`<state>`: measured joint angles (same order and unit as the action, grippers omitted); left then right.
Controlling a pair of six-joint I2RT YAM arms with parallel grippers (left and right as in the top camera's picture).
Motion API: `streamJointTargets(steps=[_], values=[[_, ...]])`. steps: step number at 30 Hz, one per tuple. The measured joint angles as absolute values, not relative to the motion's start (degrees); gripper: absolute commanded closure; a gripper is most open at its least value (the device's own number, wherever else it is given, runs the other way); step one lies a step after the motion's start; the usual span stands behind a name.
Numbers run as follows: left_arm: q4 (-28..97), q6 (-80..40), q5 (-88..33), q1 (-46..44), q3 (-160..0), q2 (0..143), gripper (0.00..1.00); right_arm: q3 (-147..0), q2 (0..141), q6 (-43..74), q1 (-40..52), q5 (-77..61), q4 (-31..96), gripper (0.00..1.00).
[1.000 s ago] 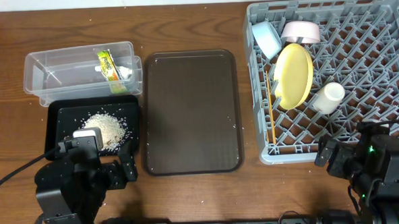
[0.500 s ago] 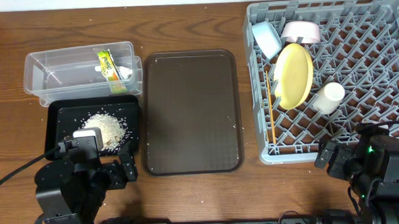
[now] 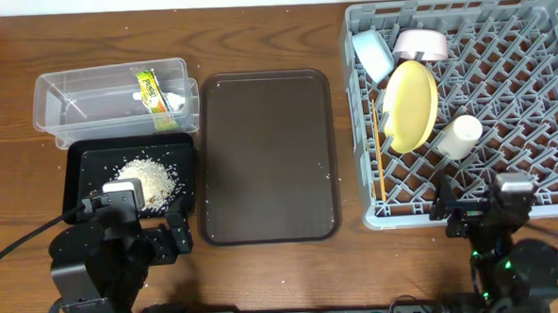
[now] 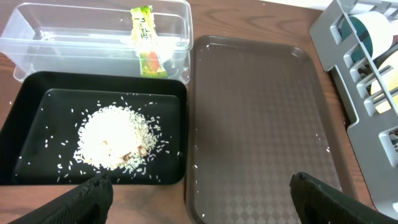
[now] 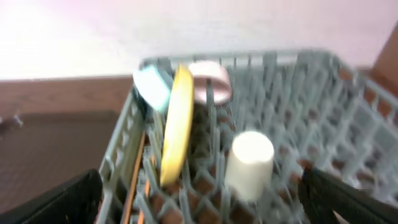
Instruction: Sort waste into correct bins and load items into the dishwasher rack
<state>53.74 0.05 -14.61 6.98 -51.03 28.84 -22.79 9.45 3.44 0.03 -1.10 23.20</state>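
Little appears left to be done, so the main risk is judged to be disturbance. The right arm is moving close to the near wall of the dishwasher rack (image 3: 538,32). If the rack were knocked, the pale cup (image 3: 457,136), which stands upside down on the pegs, could be toppled. The yellow plate (image 3: 411,105), stood on edge beside the light blue bowl (image 3: 374,53) and the white bowl (image 3: 420,45), could be tipped. The chopsticks (image 3: 378,162) lie along the rack's left side and could slip through the grid.

On the left, the rice heap (image 4: 115,137) sits in the black tray (image 4: 28,99) just ahead of the arm. A careless forward move could scatter grains onto the bench. The snack wrapper (image 4: 146,40) lies in the clear tub (image 4: 37,31). A few pale specks are seen on the brown serving tray (image 4: 261,93); whether they are rice cannot be told.

The left gripper (image 4: 205,199) is spread wide, with nothing held or touched. The right gripper (image 5: 202,199) is likewise spread wide and empty, though its view is blurred.
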Motion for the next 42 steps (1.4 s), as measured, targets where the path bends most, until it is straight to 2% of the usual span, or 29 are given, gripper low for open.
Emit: streamJointTargets(steps=[4, 11, 15, 42], values=[[53.76, 0.05, -14.61, 6.98, -51.03, 28.82, 0.06, -14.96, 1.80, 2.76, 0.03, -1.34, 14.79, 0.01], [53.76, 0.05, -14.61, 6.98, -51.00, 28.82, 0.06, -3.31, 0.69, 2.37, 0.03, -1.54, 0.89, 0.01], [53.78, 0.05, -14.61, 6.98, -51.00, 28.82, 0.06, -0.40, 0.71, 2.31, 0.03, -1.54, 3.95, 0.01], [53.78, 0.05, -14.61, 6.98, -51.00, 28.84, 0.06, -0.38, 0.84, 2.31, 0.03, -1.54, 3.92, 0.01]])
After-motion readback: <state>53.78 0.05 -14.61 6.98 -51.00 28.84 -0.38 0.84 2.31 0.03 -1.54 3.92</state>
